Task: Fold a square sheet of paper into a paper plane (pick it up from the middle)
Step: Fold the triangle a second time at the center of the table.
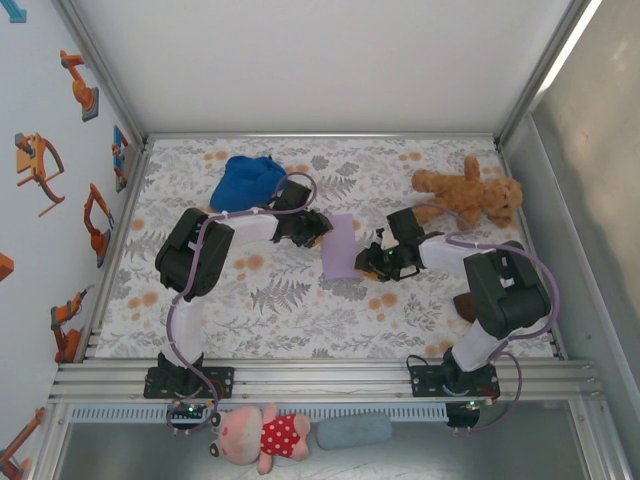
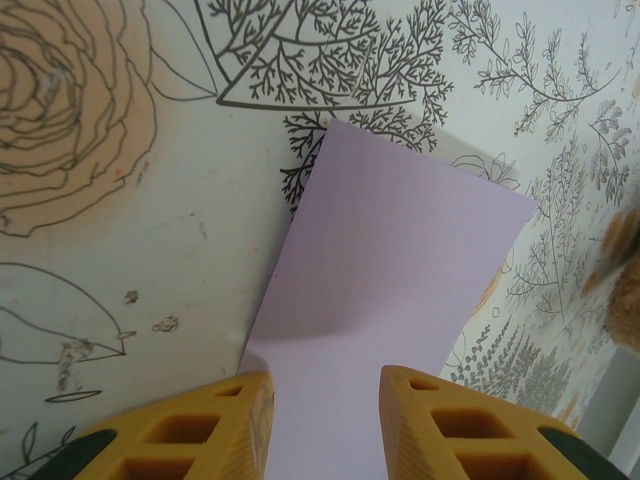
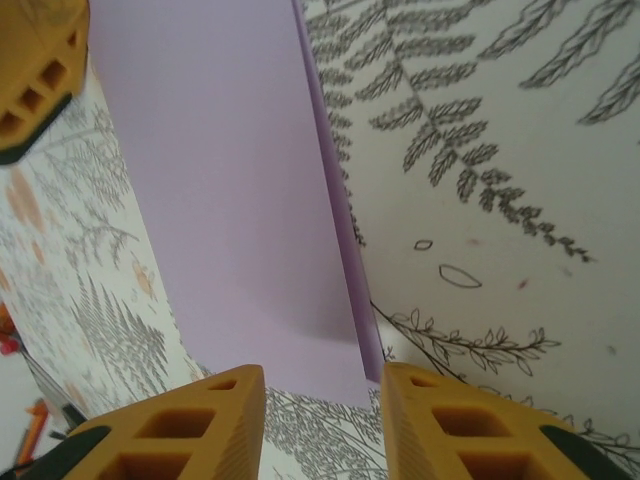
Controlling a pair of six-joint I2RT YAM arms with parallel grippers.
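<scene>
The square sheet of paper (image 1: 340, 248) is lavender and lies mid-table, folded lengthwise into a narrow rectangle. The paper plane is out of view. My left gripper (image 1: 320, 230) is at the sheet's upper left end. In the left wrist view, that gripper (image 2: 325, 385) has its yellow fingers apart, straddling the paper (image 2: 390, 300). My right gripper (image 1: 372, 262) is at the lower right end. In the right wrist view, it (image 3: 325, 375) stands open just short of the paper's (image 3: 220, 180) near edge. A lower layer peeks out along the right side. The left gripper's finger (image 3: 30, 80) shows at the far end.
A blue fabric cap (image 1: 248, 180) lies at the back left. A brown teddy bear (image 1: 470, 195) lies at the back right. The floral tablecloth (image 1: 280, 300) covers the table. A pink plush (image 1: 262, 435) and a grey-blue pad (image 1: 355, 430) lie below the front rail.
</scene>
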